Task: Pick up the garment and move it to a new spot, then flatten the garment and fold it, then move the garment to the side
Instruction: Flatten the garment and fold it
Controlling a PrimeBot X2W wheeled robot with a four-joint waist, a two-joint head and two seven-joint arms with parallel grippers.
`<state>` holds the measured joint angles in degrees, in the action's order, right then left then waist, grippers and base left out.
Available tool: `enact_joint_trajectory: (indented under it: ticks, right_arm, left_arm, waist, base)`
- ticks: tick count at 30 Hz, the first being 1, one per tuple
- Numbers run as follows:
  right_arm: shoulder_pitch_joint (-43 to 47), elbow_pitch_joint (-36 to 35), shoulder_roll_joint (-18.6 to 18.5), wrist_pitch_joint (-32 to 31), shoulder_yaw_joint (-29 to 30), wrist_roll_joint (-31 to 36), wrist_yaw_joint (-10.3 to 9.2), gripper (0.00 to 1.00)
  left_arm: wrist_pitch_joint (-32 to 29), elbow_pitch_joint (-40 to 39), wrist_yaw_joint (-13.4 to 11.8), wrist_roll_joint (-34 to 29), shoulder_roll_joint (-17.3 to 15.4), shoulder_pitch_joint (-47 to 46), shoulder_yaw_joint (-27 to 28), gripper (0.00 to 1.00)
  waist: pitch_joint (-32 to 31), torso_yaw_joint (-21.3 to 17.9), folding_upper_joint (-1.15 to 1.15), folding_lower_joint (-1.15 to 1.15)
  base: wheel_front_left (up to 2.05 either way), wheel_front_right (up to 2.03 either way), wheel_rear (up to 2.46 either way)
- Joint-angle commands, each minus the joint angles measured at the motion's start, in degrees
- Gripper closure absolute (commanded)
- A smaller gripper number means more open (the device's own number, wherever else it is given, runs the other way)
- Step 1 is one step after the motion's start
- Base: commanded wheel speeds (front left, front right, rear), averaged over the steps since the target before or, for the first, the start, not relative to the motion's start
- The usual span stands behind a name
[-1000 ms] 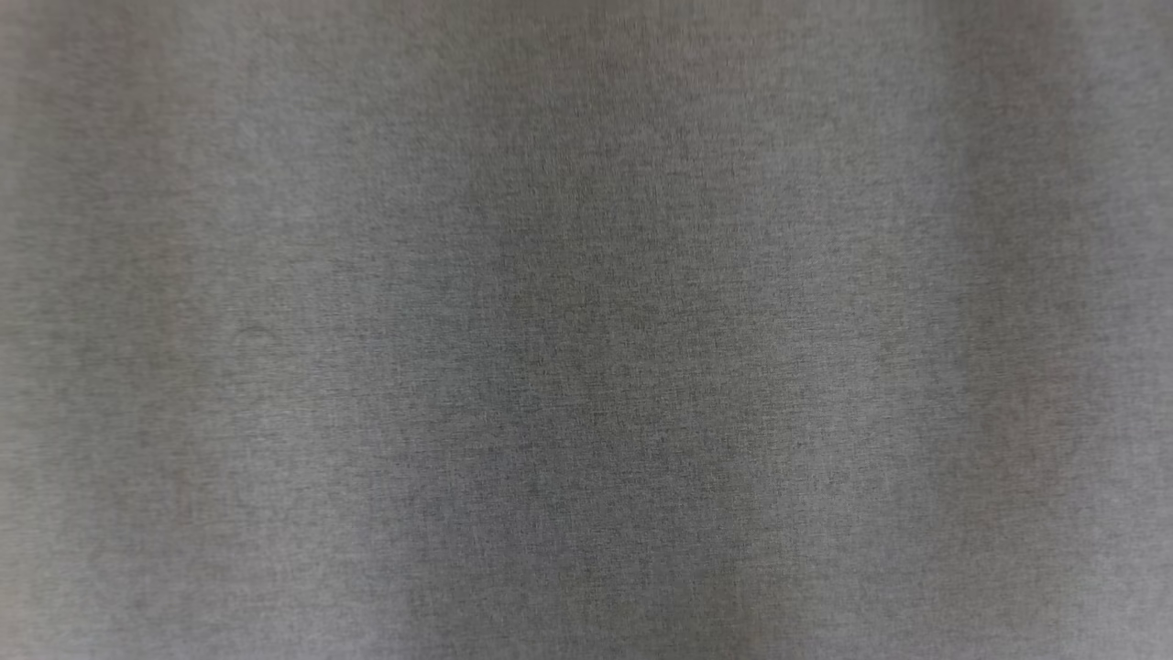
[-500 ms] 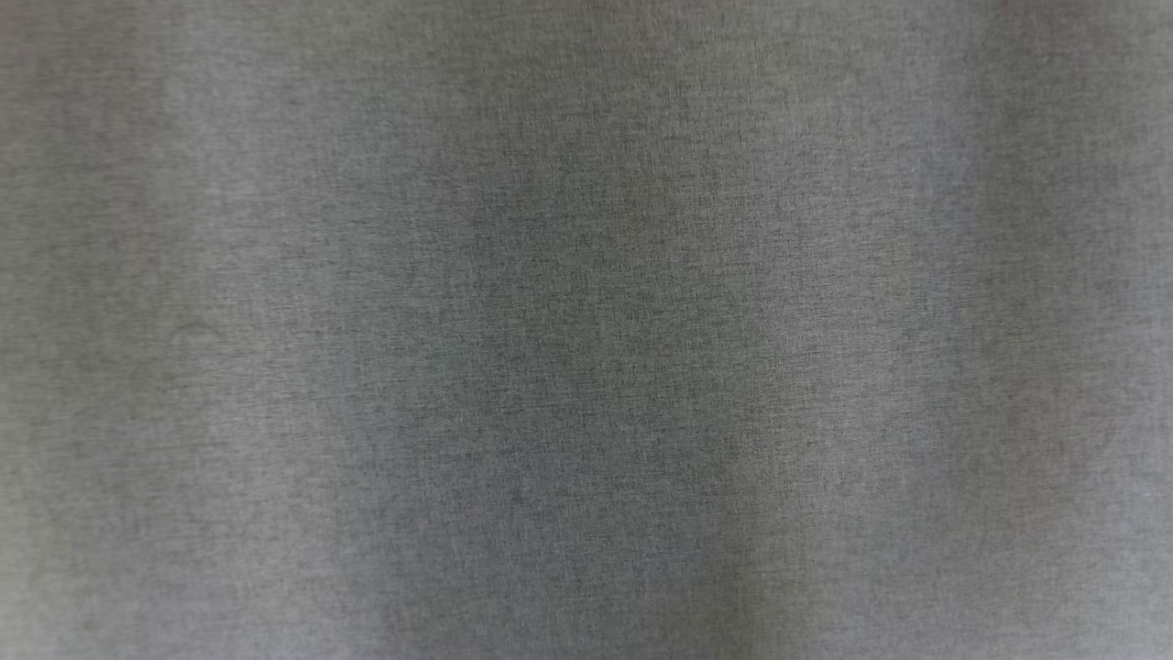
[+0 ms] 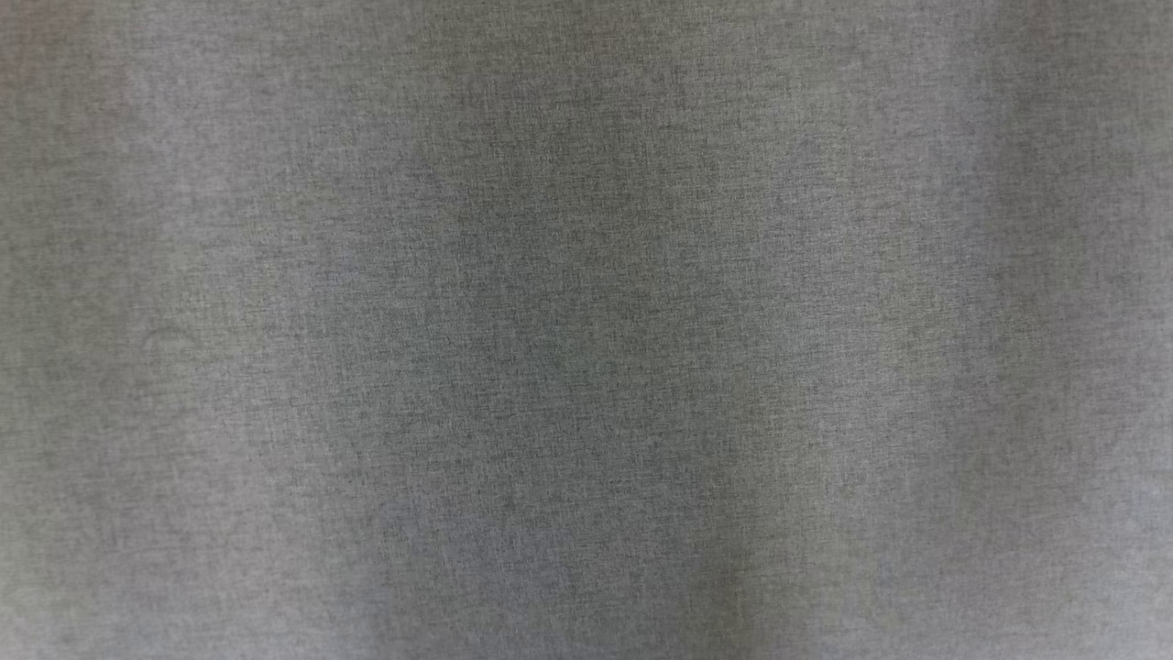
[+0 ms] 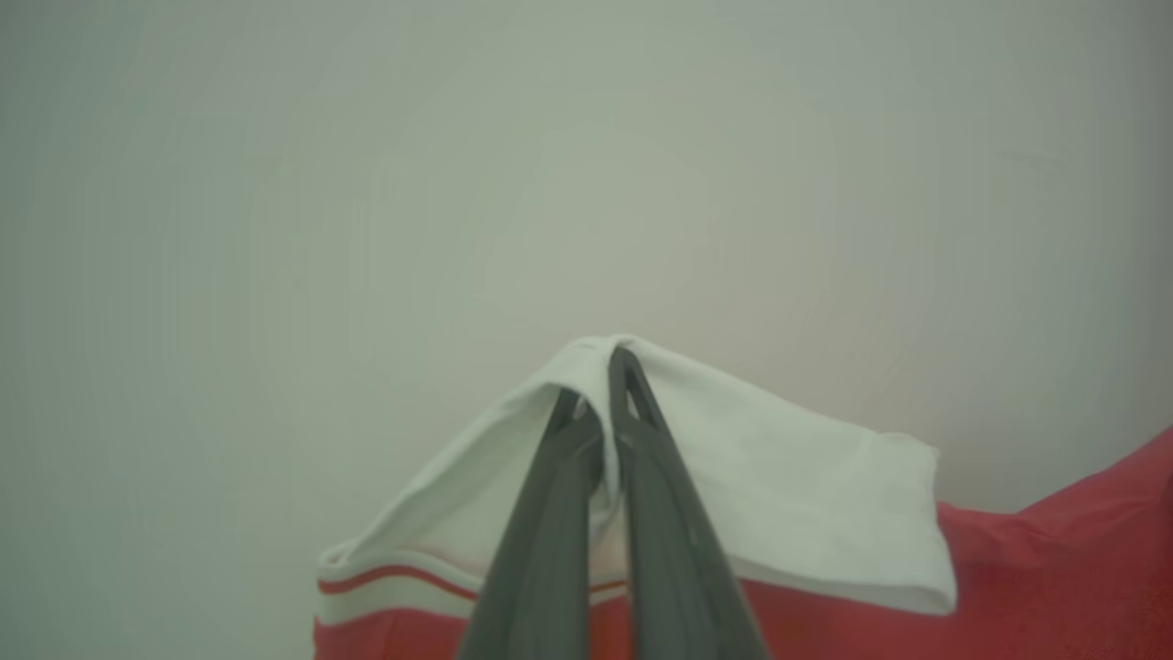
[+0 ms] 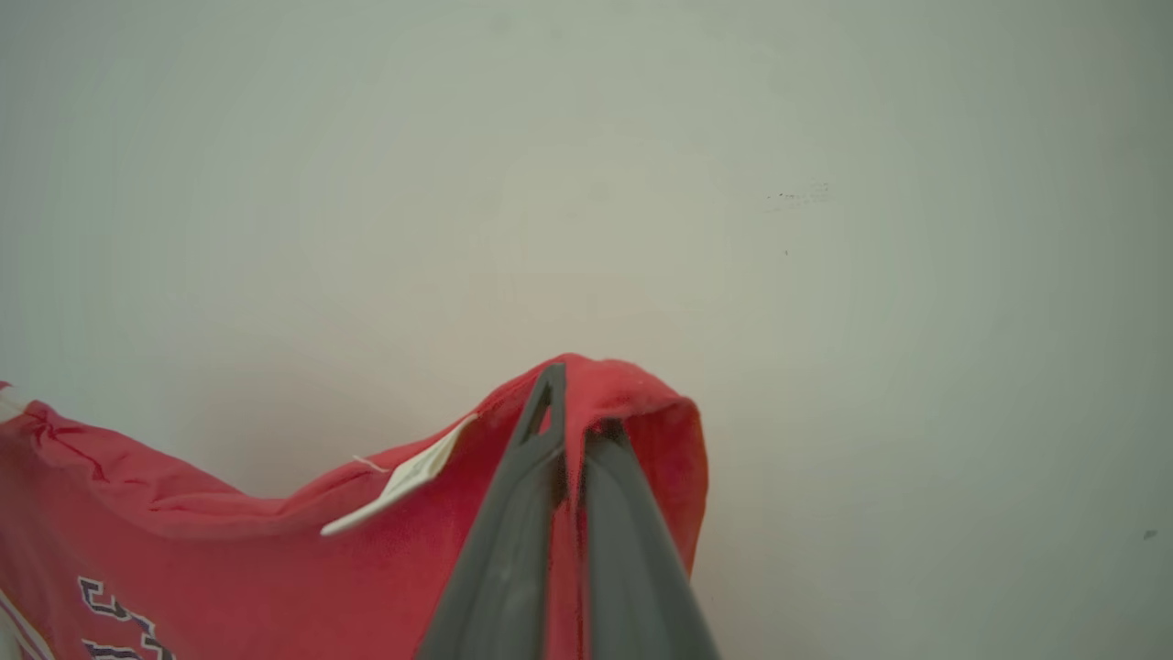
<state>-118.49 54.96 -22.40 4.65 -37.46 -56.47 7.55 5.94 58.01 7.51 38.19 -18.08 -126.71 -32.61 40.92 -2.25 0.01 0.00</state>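
Observation:
The garment is red with a white sleeve (image 4: 825,495) edged by a red stripe. My left gripper (image 4: 600,385) is shut on the fold of that white sleeve, and the cloth drapes over both fingertips. The red body (image 4: 1054,568) trails off to the right. In the right wrist view my right gripper (image 5: 573,403) is shut on a red edge of the garment (image 5: 183,550), which hangs away to the left with dark lettering near the bottom. A small white label (image 5: 403,481) sticks out beside the fingers.
A plain pale surface (image 4: 586,165) lies behind the garment in the left wrist view, and the same pale surface (image 5: 825,321) shows in the right wrist view. Grey woven cloth (image 3: 586,330) with soft vertical shading hangs close before the head camera; what it belongs to I cannot tell.
The grey cloth's weave and shaded bands have drifted to the left in the head view. Whether the cloth or the camera moved cannot be told.

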Motion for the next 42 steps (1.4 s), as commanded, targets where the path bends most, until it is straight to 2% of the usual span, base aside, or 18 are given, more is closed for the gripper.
enact_joint_trajectory:
  ticks: [1,5,11,16,20,24,26,30,34,36,38,42]
  right_arm:
    - [-0.72,0.23,0.03,0.69,-0.55,-0.14,-0.15,1.00]
    - [-0.77,0.27,0.05,1.51,-2.10,-0.99,-0.15,1.00]
    - [4.14,-3.40,-1.72,3.09,-4.90,-3.28,-0.15,1.00]
    - [14.01,-11.40,-4.61,5.77,-7.00,-7.98,-0.15,1.00]
    - [26.17,-18.65,-7.22,7.84,-8.71,-12.11,-0.15,1.00]
    - [38.17,-25.34,-10.40,9.36,-9.76,-14.88,-0.15,1.00]
    - [44.94,-28.46,-11.94,10.00,-9.71,-16.17,-0.15,1.00]
    - [57.83,-34.01,-13.83,10.51,-9.74,-17.19,-0.15,1.00]
    - [70.36,-38.01,-14.91,10.54,-10.24,-16.20,-0.15,1.00]
    - [76.42,-39.24,-14.70,10.55,-8.71,-16.83,-0.15,1.00]
    - [82.20,-40.51,-15.22,10.56,-8.45,-15.23,-0.15,1.00]
    - [92.85,-41.80,-15.14,10.58,-6.04,-14.15,-0.15,1.00]
  left_arm:
    - [0.78,-0.07,-0.12,0.83,-0.21,-0.83,-0.02,1.00]
    - [2.33,-0.28,-0.12,3.05,-0.19,-0.48,-0.57,1.00]
    - [4.70,-1.94,-0.12,7.26,-1.50,4.70,-0.41,1.00]
    - [7.38,-8.16,-0.11,10.41,-4.74,15.27,-2.03,1.00]
    - [8.72,-14.85,-0.14,13.02,-7.92,29.56,-1.36,1.00]
    - [9.25,-25.18,-3.27,14.51,-10.65,45.50,1.97,1.00]
    - [9.29,-32.63,-6.42,14.48,-11.60,54.74,5.02,1.00]
    - [9.18,-48.32,-12.49,13.42,-11.98,75.59,10.88,1.00]
    - [9.21,-59.20,-16.22,13.14,-10.19,94.50,14.15,1.00]
    - [9.17,-62.21,-16.70,12.96,-8.83,103.50,13.58,1.00]
    - [9.22,-64.63,-17.86,12.22,-7.25,109.52,15.70,1.00]
    - [9.18,-65.70,-17.28,12.22,-3.34,122.14,15.75,1.00]
  waist:
    - [-0.11,0.07,-0.01,0.00]
    - [-0.27,0.30,-0.01,0.00]
    - [-1.45,0.40,-0.01,0.00]
    - [-4.64,0.33,-0.01,0.00]
    - [-8.24,-0.19,-0.01,0.00]
    - [-12.53,-0.42,-0.01,0.00]
    - [-14.72,-0.33,-0.01,0.00]
    - [-19.13,-0.61,-0.01,0.00]
    - [-23.37,-0.88,-0.01,0.00]
    - [-25.18,-0.63,-0.01,0.00]
    - [-26.60,-0.25,-0.01,0.00]
    - [-28.79,-0.07,-0.01,0.00]
  base:
    - [0.00,0.00,0.00]
    - [0.00,0.00,0.00]
    - [0.00,0.00,0.00]
    - [0.00,0.00,0.00]
    - [0.00,0.00,0.00]
    - [0.00,0.00,0.00]
    - [0.00,0.00,0.00]
    - [0.00,0.00,0.00]
    - [0.00,0.00,0.00]
    - [0.00,0.00,0.00]
    - [0.00,0.00,0.00]
    - [0.00,0.00,0.00]
